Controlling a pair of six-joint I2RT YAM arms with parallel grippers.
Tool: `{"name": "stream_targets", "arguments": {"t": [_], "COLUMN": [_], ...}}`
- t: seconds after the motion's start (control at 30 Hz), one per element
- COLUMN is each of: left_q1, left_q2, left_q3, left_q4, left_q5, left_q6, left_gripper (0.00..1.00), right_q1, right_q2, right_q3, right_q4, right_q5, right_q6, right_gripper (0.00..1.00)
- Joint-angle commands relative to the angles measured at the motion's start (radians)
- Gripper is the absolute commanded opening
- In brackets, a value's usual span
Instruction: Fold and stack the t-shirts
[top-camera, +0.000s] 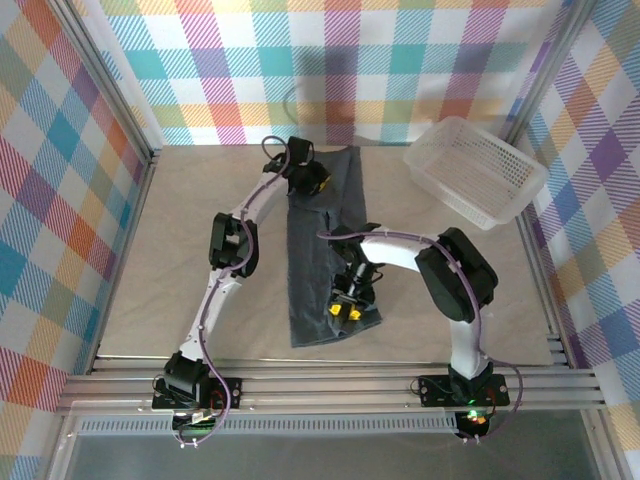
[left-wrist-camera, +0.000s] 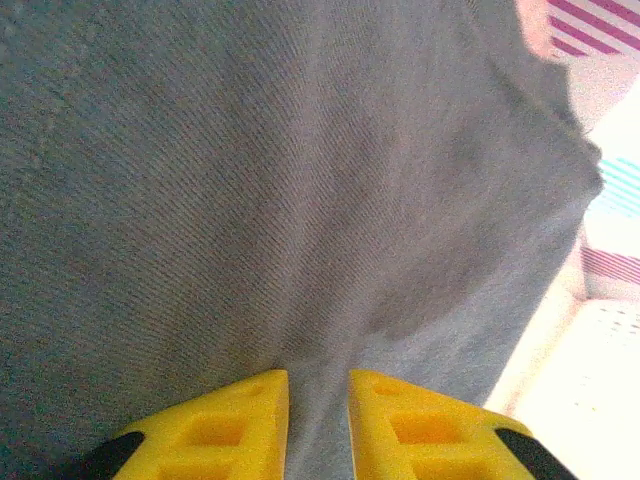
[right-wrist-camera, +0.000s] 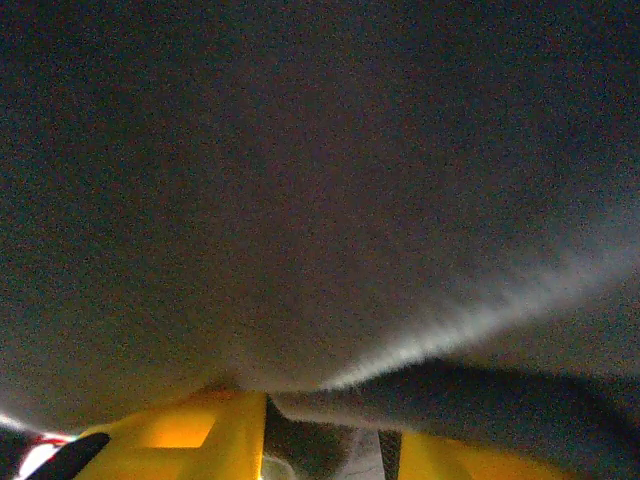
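The dark slate blue-grey pair of trousers (top-camera: 312, 262) lies as a long narrow strip down the middle of the table, from the back wall toward the front. My left gripper (top-camera: 313, 183) sits on its far end. In the left wrist view the yellow fingers (left-wrist-camera: 240, 425) stand close together, with trouser (left-wrist-camera: 300, 180) cloth creased into the narrow gap at the left gripper (left-wrist-camera: 318, 385). My right gripper (top-camera: 346, 312) is at the near end. There a fold of the trousers (right-wrist-camera: 300, 200) runs between the fingers (right-wrist-camera: 215, 435) of the right gripper (right-wrist-camera: 322, 425).
A white plastic lattice basket (top-camera: 475, 170) stands tilted at the back right corner. Plaid walls close in the back and both sides. An aluminium rail (top-camera: 330, 385) runs along the front edge. Bare tan table (top-camera: 180, 270) lies left and right of the trousers.
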Motion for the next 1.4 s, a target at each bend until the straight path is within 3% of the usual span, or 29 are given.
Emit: {"name": "stream_targets", "arguments": {"t": [0.0,0.13,0.3,0.53,0.7,0.83,1.03,1.37], "left_q1": [0.034,0.052,0.052,-0.002,-0.059,-0.148,-0.248,-0.322], "left_q2": [0.048,-0.055,-0.268,-0.844,-1.133,-1.313,-1.331,-1.183], "left_q3": [0.085,0.106,0.013,-0.940,-1.465,-1.736,-1.875,-1.822], "left_q4": [0.008,-0.029,-0.321,-0.328,-0.403,-0.346,-0.213,-0.086], "left_q5": [0.025,-0.007,-0.045,-0.039,0.040,0.131,0.145,0.123], "left_q6": [-0.016,0.012,0.168,0.281,0.392,0.351,0.238,0.205], "left_gripper": [0.29,0.40,0.38,0.33,0.35,0.41,0.44,0.37], "right_q1": [0.000,-0.023,-0.106,-0.269,-0.245,-0.188,-0.146,-0.067], "right_q2": [0.041,-0.077,-0.303,-0.565,-0.578,-0.502,-0.416,-0.332], "right_q3": [0.060,0.029,-0.070,-0.316,-0.377,-0.415,-0.467,-0.457], "right_q4": [0.097,0.066,-0.005,0.008,-0.027,0.002,0.096,0.153], "right_q5": [0.030,0.056,0.079,0.039,-0.004,-0.035,-0.062,-0.051], "right_q6": [0.064,0.080,0.062,-0.139,-0.270,-0.273,-0.211,-0.146], "right_gripper": [0.37,0.38,0.42,0.43,0.44,0.45,0.47,0.44]}}
